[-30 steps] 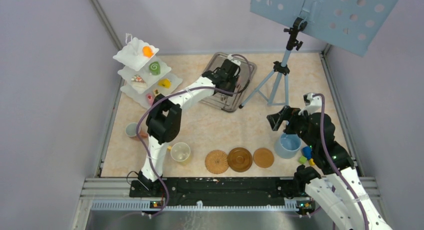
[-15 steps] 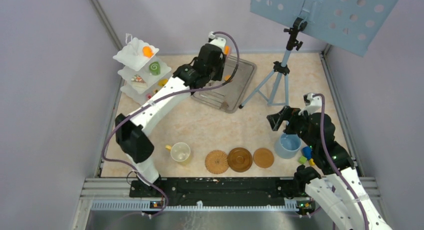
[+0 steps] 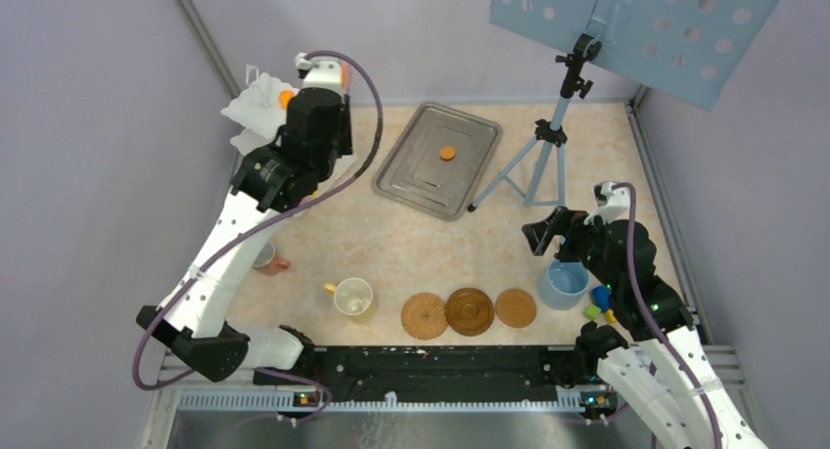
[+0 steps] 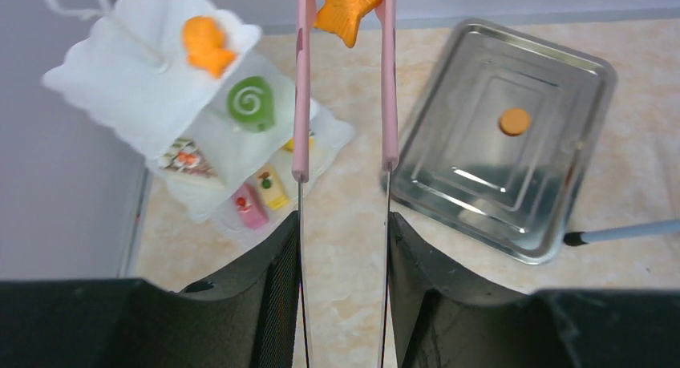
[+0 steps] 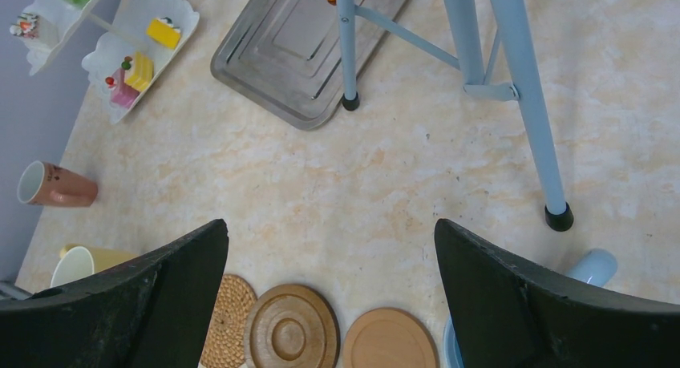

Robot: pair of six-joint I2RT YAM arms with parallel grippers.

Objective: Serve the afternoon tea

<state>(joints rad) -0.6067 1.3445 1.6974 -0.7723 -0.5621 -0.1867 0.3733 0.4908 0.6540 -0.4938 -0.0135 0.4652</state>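
Observation:
My left gripper (image 4: pixel 343 224) is shut on the pink tongs (image 4: pixel 303 87), and the tong tips pinch an orange star biscuit (image 4: pixel 346 7). It hovers beside the white three-tier stand (image 4: pixel 120 87), which carries an orange biscuit (image 4: pixel 204 46), a green swirl roll (image 4: pixel 251 103), a pink slice (image 4: pixel 250 206) and a yellow wedge (image 4: pixel 273 188). In the top view the left gripper (image 3: pixel 315 112) is over the stand (image 3: pixel 253 109). A round orange biscuit (image 3: pixel 447 154) lies in the metal tray (image 3: pixel 411 180). My right gripper (image 5: pixel 330 224) is open with nothing in it, above and just behind the blue cup.
A yellow cup (image 3: pixel 353 296) and a pink cup (image 3: pixel 262 255) stand at front left, a blue cup (image 3: pixel 565 285) at front right next to toy blocks (image 3: pixel 597 302). A blue tripod (image 3: pixel 548 156) stands right of the tray. Walls close in on both sides.
My left arm lifted off the tray and swung left to the stand, carrying the tongs with the star biscuit. The right arm stayed still.

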